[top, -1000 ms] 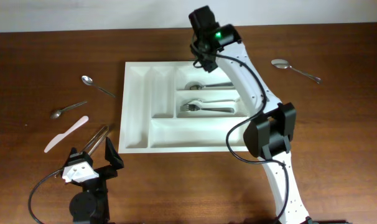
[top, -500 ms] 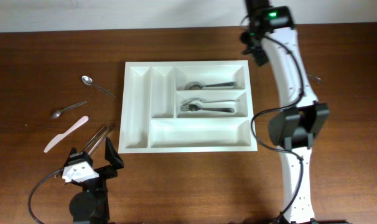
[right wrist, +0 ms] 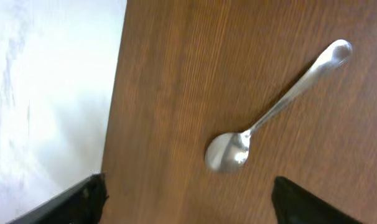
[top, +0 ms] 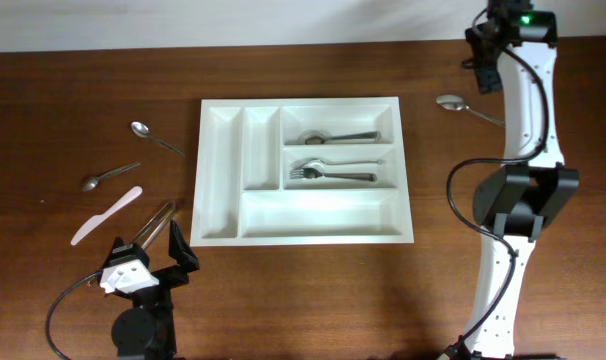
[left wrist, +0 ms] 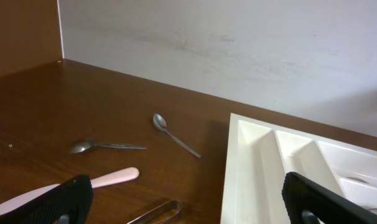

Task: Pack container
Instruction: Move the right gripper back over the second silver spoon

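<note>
Right gripper (right wrist: 191,208): jaws spread wide with nothing between them; upper right of the overhead frame, near the right spoon (right wrist: 263,121).
Left gripper (top: 148,248): jaws fully apart and empty; lower left of the overhead frame, just below the tongs (top: 155,222).
Tray (top: 303,101): centre of the overhead frame, flat on the table (top: 63,90).
Packed: tray spoon (top: 338,136) in the upper right compartment; fork (top: 331,173) and another piece in the compartment below it.
Bare: both narrow compartments and the long bottom one.
Out, right side: right spoon, well apart from the tray.
Out, left side: top spoon (top: 155,138), low spoon (top: 108,177), knife (top: 107,215) and tongs, all left of the tray.
Progress: by my judgement under halfway, with three pieces in and five out.
Next: probably the right spoon, into the compartment with the tray spoon.
</note>
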`<state>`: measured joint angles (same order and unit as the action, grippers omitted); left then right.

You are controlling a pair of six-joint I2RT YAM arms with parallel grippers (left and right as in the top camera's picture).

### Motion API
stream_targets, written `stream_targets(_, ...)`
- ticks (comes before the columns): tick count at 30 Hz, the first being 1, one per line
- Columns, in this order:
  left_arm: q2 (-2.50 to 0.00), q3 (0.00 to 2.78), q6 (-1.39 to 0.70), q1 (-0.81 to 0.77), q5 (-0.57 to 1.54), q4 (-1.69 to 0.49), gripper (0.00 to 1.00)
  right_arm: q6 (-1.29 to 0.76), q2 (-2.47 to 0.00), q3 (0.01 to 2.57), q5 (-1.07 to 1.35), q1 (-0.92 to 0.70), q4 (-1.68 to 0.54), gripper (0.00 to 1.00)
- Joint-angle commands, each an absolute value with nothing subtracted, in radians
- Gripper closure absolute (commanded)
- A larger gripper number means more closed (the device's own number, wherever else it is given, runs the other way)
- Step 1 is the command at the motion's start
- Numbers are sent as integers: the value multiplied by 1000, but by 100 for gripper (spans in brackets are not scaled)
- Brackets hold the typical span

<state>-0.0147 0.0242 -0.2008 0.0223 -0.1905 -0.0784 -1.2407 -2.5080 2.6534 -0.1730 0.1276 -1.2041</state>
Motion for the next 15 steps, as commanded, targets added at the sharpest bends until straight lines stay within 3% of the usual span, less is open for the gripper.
stream_targets(1,-6,15,-188,28,-179,-77,1,-1244,-2513,2635,-85,150,-1205,5)
stream_targets(9,-6,15,-188,28,-179,-77,1,-989,-2513,2636,-80,153,-1257,1)
stream_targets(15,-6,15,-188,28,-179,-77,1,-977,-2513,2636,18,150,-1207,1)
